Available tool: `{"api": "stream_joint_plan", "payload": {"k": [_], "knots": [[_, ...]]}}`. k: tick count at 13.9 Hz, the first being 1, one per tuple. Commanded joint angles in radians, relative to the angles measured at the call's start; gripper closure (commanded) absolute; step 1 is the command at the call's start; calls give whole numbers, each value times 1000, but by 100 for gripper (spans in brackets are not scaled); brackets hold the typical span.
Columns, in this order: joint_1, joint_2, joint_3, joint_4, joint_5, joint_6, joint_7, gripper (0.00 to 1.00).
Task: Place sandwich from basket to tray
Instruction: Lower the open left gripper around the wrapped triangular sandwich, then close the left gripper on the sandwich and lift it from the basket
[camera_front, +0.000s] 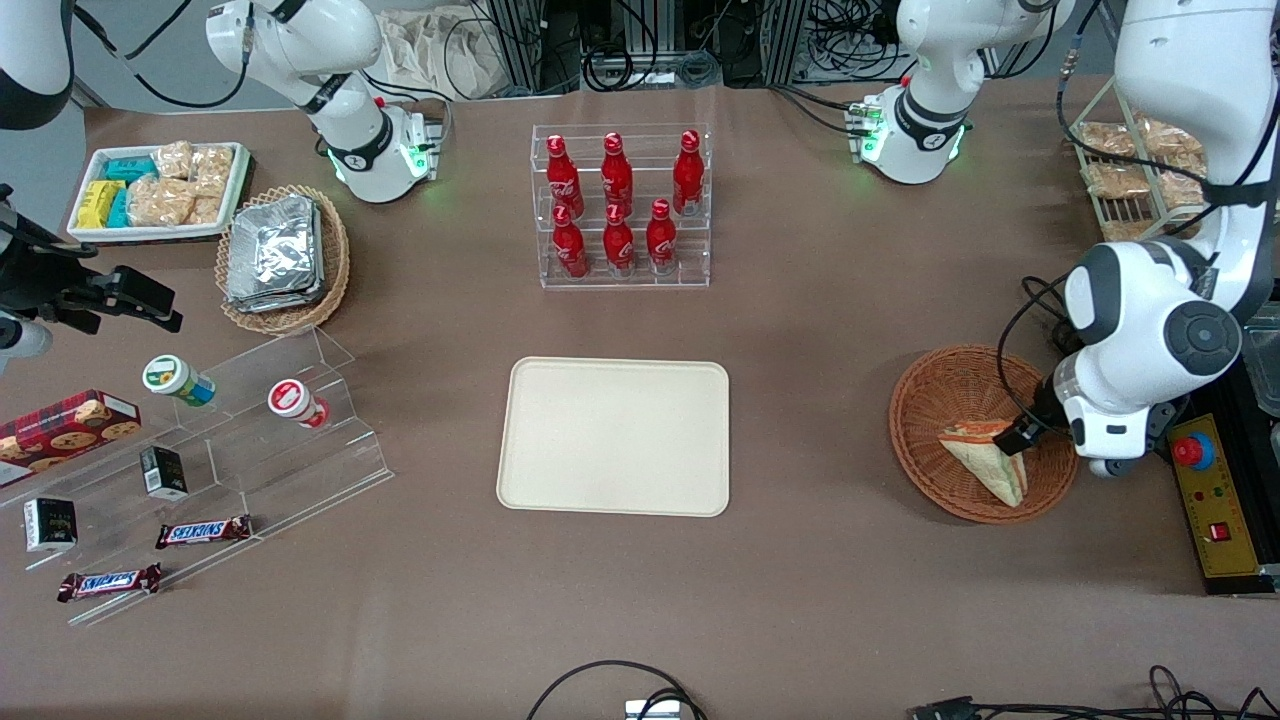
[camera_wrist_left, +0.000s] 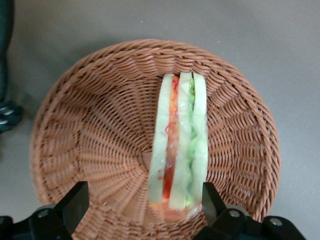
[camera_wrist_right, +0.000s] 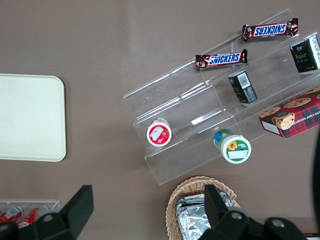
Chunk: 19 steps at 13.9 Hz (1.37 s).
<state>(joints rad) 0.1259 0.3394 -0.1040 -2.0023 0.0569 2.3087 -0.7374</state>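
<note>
Front view: the tray (camera_front: 613, 437) serves as the landmark, lying bare on the brown table (camera_front: 800, 600) near the middle. Toward the working arm's end of the table from the tray, and well apart from it, sits the basket (camera_front: 935, 400). The sandwich (camera_front: 985, 462) lies inside the basket, in the part nearer the front camera, with its layered edge turned up. The gripper (camera_front: 1020, 436) hangs well above the basket and the sandwich.

In the left wrist view the sandwich (camera_wrist_left: 179, 145) stands on edge across the woven basket (camera_wrist_left: 90, 130), showing orange and green filling between pale bread. The gripper (camera_wrist_left: 142, 205) is spread wide: one of the fingers (camera_wrist_left: 75, 202) stands clear of the bread with bare wicker between, while the other shows at the bread's opposite edge, still above it. Nothing is clamped; the sandwich rests on the basket floor.

Farther from the front camera than the tray stands a clear rack (camera_front: 622, 208) holding six red bottles (camera_front: 617, 175). Toward the parked arm's end from the tray is a clear stepped stand (camera_front: 250, 440) with two small cups (camera_front: 297, 402), chocolate bars (camera_front: 203, 531) and a cookie box (camera_front: 68, 424). Farther again from the camera on that end are a tan basket of foil packets (camera_front: 283, 258) and a white tray of snacks (camera_front: 160, 190).
</note>
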Motion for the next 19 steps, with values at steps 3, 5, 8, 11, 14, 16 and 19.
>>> {"api": "stream_joint_plan", "payload": {"k": [3, 5, 8, 11, 14, 16, 19], "knots": [[3, 113, 1, -53, -9, 202, 18, 0], [3, 104, 1, -44, -8, 196, 21, 2], [1, 64, 1, -18, -6, 140, 16, 0], [1, 36, -2, 156, -14, -123, 18, 0], [-2, 43, -5, 205, -19, -193, 16, 0], [-2, 78, -5, 191, -19, -186, 15, 0], [0, 115, -5, 148, -19, -109, 16, 0]]}}
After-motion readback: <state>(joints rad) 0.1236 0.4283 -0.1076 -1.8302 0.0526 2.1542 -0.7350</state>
